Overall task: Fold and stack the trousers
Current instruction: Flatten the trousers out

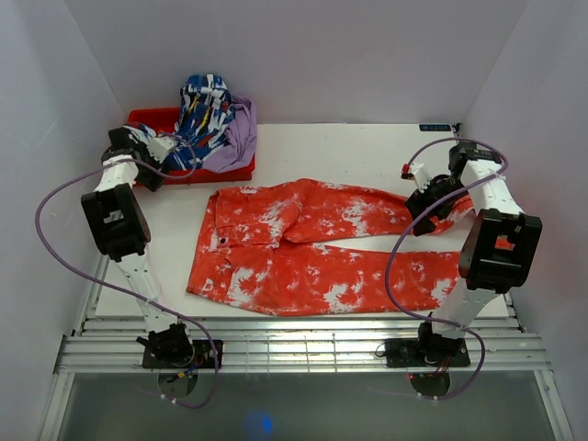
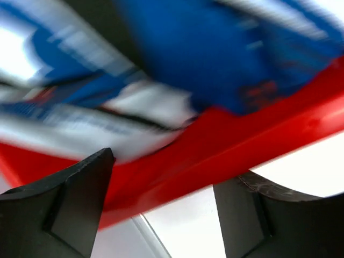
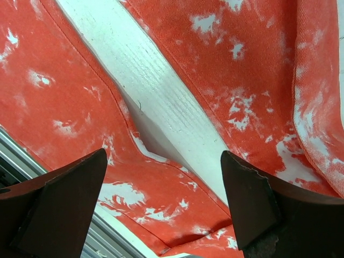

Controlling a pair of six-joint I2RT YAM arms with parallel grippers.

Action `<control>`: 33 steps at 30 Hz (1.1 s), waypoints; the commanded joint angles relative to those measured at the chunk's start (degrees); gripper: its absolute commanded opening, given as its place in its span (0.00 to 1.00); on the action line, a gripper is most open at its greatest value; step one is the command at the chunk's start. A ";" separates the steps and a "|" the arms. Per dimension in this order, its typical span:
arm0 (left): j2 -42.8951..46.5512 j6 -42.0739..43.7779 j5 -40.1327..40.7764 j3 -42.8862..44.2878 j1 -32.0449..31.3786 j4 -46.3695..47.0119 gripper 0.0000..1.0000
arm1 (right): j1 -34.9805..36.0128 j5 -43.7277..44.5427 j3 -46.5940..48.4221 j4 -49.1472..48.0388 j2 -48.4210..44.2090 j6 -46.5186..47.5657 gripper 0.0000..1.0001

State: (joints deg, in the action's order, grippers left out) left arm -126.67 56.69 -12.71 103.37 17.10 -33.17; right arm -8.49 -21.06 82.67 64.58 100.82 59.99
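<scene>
At the near edge, ribbed aluminium rails (image 1: pixel 303 342) carry both arm bases. Just beyond them the trousers (image 1: pixel 312 248) lie flat on the white table (image 1: pixel 349 147), waistband to the left and both legs running right, with a narrow wedge of bare table between the legs. The fabric is a woven orange-red cloth with irregular white blotches. The right arm rises from its base, folds back at the elbow and angles its wrist down over the leg ends. The right gripper (image 1: pixel 418 209) hovers there with its fingers spread wide and nothing between them. The right wrist view adds detail that the top view lacks: the cloth weave, a stitched seam along the leg edge, the grained table surface in the wedge, and a raised fold of cloth at the right. The left arm reaches to the far left corner, where the left gripper (image 1: pixel 175 150) points at a red plastic bin (image 1: pixel 152 118). The bin holds a blue-and-white patterned garment (image 1: pixel 204 110) and a purple garment (image 1: pixel 241 138). The left wrist view is motion-blurred; its dark fingers (image 2: pixel 80 193) stand wide apart and empty before the bin rim.
</scene>
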 commanded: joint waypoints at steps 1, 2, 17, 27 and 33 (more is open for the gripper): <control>13.07 -12.55 -3.60 -1.59 3.20 5.40 0.83 | 0.41 -1.09 -0.23 0.90 -1.41 -0.48 0.91; 15.47 -14.30 -5.03 -2.20 3.20 4.70 0.83 | 0.41 -0.92 -0.41 0.90 -1.41 -0.40 0.91; 38.26 -33.65 -29.65 -36.83 0.92 -1.38 0.94 | 0.32 0.32 -2.87 0.11 -2.82 -1.71 0.91; 30.27 -50.26 -24.65 -45.10 -7.96 13.38 0.98 | 0.32 0.23 -3.39 0.38 -3.87 -2.77 0.91; 26.30 -55.89 -23.68 -46.85 -8.14 19.79 0.82 | 0.32 0.67 -4.71 -0.33 -4.92 -3.03 0.91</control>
State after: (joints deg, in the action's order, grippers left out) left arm -100.38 5.54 -37.23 57.82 8.67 -19.62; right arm -8.49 -20.29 78.63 64.38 98.30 57.52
